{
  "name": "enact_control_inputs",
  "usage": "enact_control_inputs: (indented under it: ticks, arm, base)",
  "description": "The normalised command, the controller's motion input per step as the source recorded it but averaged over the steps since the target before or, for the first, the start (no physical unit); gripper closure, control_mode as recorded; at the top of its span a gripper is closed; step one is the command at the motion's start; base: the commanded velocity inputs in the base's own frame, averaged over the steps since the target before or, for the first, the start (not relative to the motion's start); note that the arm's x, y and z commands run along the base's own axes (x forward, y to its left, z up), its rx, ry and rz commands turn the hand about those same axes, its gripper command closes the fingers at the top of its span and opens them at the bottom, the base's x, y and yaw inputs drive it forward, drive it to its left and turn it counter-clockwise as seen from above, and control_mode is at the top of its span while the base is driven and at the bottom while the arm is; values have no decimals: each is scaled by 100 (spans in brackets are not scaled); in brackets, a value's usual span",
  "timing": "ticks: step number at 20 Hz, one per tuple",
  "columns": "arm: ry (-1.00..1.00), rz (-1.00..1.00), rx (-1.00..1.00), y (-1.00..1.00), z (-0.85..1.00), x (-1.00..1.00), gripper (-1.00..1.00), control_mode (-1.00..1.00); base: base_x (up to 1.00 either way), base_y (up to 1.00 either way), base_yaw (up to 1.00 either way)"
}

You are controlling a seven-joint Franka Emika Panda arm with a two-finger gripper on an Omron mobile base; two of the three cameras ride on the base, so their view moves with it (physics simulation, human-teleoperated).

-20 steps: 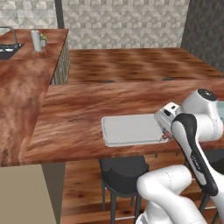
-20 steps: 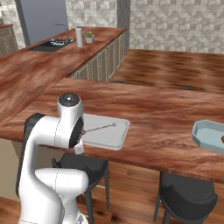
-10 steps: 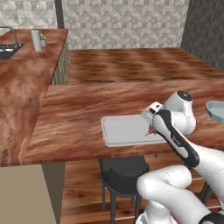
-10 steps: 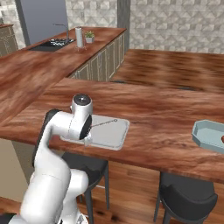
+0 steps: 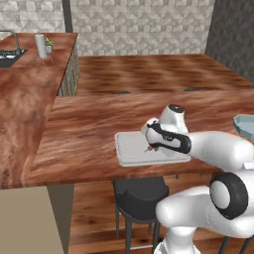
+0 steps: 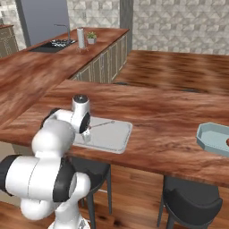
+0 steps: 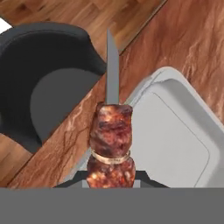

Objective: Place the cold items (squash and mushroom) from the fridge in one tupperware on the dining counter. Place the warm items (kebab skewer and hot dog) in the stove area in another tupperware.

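The kebab skewer [image 7: 110, 144] is gripped in the closed end effector [image 7: 110, 181]; in the hand view its browned meat chunks are seen rising from between the fingertips, and its grey pointed tip is directed past the table edge toward a dark stool seat [image 7: 48, 83] below. The skewer is held over the inside of a pale grey tupperware [image 7: 175, 135]. In the hand view the interior of this tupperware is seen to be bare, with nothing lying in it.

In the left base view the end effector [image 5: 150, 146] is seen low over the middle of the same tupperware [image 5: 134, 149], with a small reddish piece of the skewer showing at the hand. In the right base view the end effector [image 6: 86, 132] is found at the left part of the tupperware [image 6: 112, 136], and the thin skewer [image 6: 101, 124] is seen as a line slanting across the container. Whether the skewer touches the container's floor cannot be told.

A second, bluish tupperware [image 6: 214, 138] is set on the table well apart to the robot's right; a small dark red item is glimpsed at its far right edge, too cut off to be identified. Its corner [image 5: 245, 126] is also seen at the right edge of the left base view.

Dark stools [image 6: 190, 203] are placed under the table's near edge. On the far table a sink [image 6: 53, 44], a pale cylindrical container [image 6: 81, 38] and a small potted plant [image 6: 91, 37] are seen.
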Motion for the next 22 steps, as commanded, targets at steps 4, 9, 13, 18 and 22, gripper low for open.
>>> enact_control_inputs:
  ticks: [4, 9, 13, 18, 22]
  arm:
    - [21, 0, -10, 20, -38, 100, 100, -100]
    - [21, 0, -3, 0, -44, 100, 100, -100]
    - [15, 0, -1, 0, -56, 87, 100, -100]
    - [2, -15, 0, 0, -58, 24, 100, -100]
    - [0, -21, 0, 0, -41, 12, -100, -100]
  base:
    - [0, 0, 0]
    - [0, 0, 0]
    - [0, 0, 0]
    - [0, 0, 0]
    - [0, 0, 0]
